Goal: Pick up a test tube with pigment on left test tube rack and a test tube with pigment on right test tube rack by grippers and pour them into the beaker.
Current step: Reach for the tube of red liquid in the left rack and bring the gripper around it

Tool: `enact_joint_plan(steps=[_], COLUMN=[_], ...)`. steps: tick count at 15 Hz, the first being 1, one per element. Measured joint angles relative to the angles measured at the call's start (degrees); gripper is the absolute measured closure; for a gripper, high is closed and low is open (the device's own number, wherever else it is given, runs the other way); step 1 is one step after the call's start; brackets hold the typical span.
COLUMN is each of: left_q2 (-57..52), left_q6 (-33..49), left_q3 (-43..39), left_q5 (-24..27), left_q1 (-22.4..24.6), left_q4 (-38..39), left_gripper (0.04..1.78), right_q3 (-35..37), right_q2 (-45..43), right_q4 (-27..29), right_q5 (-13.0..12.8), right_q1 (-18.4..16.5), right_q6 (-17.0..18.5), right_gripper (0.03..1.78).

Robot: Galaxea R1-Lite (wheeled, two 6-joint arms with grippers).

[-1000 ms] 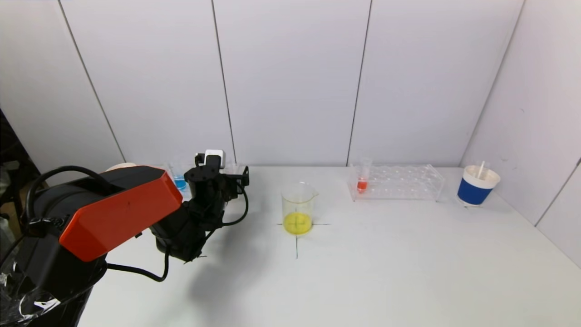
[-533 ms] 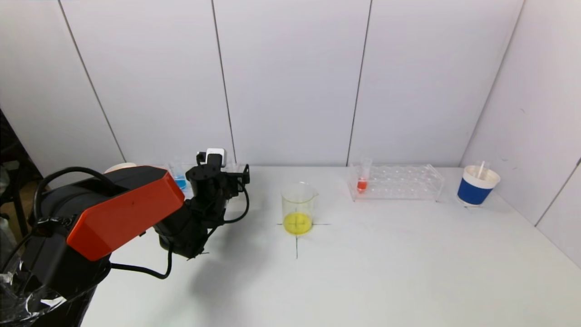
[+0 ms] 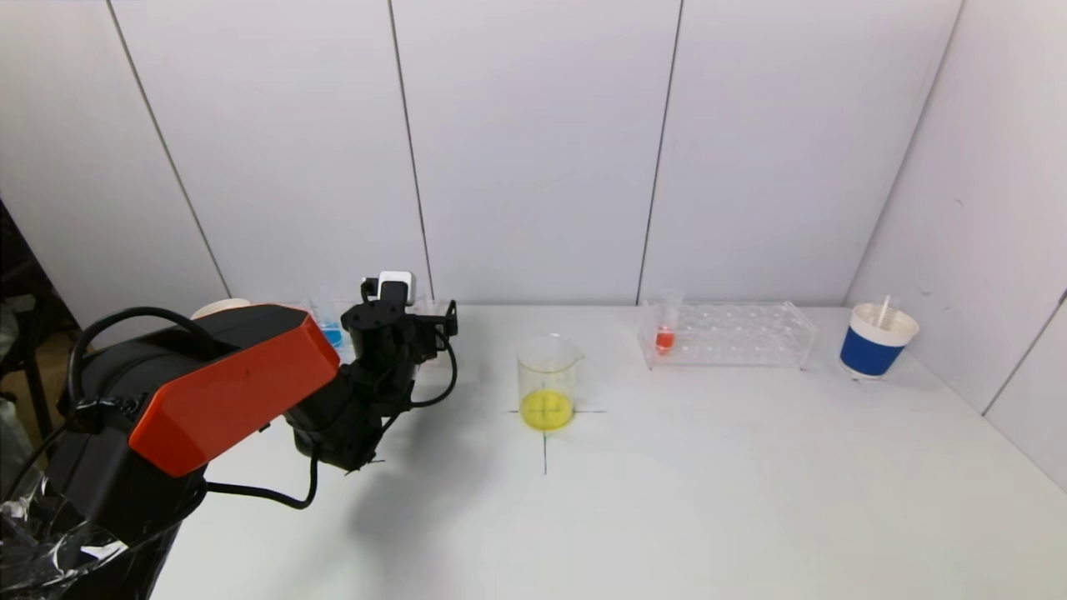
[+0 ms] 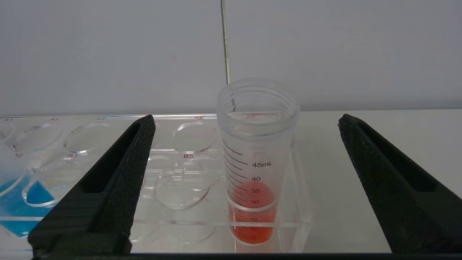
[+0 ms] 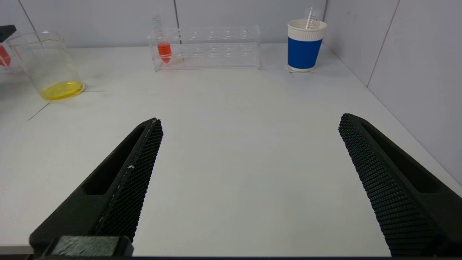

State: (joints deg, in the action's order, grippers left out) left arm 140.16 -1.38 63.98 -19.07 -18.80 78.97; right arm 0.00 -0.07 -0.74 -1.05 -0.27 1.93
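Note:
A clear test tube with red pigment (image 4: 254,187) stands upright in the end hole of the left test tube rack (image 4: 108,144). It sits ahead of my left gripper (image 4: 245,121), centred between the wide-apart jaws, which are open and do not touch it. A tube of blue pigment (image 3: 331,333) stands further along that rack. The beaker (image 3: 548,383) holds yellow liquid at mid-table. The right test tube rack (image 3: 738,337) holds one red-pigment tube (image 3: 665,333). My right gripper (image 5: 249,121) is open over bare table, far from that rack.
A blue-and-white paper cup (image 3: 875,342) with a stick in it stands at the far right, past the right rack. A black cross is marked on the table under the beaker. My left arm (image 3: 225,383) covers the table's left side. White walls close the back and right.
My left arm has edged slightly forward toward the left rack. Nothing else has moved, and both grippers stay open.

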Motion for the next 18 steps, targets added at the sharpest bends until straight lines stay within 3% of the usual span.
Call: enact_joint_plan(steps=[18], left_q2=[0.7], left_q6=[-0.5], left_q3=[0.6], left_q5=[0.3], left_q1=[0.0], left_q4=[0.0], left_gripper=[0.05], right_q3=[0.0], right_q2=[0.0], right_q4=[0.0], right_q5=[0.0], right_q1=[0.0], right_q6=[0.0], right_gripper=[0.04])
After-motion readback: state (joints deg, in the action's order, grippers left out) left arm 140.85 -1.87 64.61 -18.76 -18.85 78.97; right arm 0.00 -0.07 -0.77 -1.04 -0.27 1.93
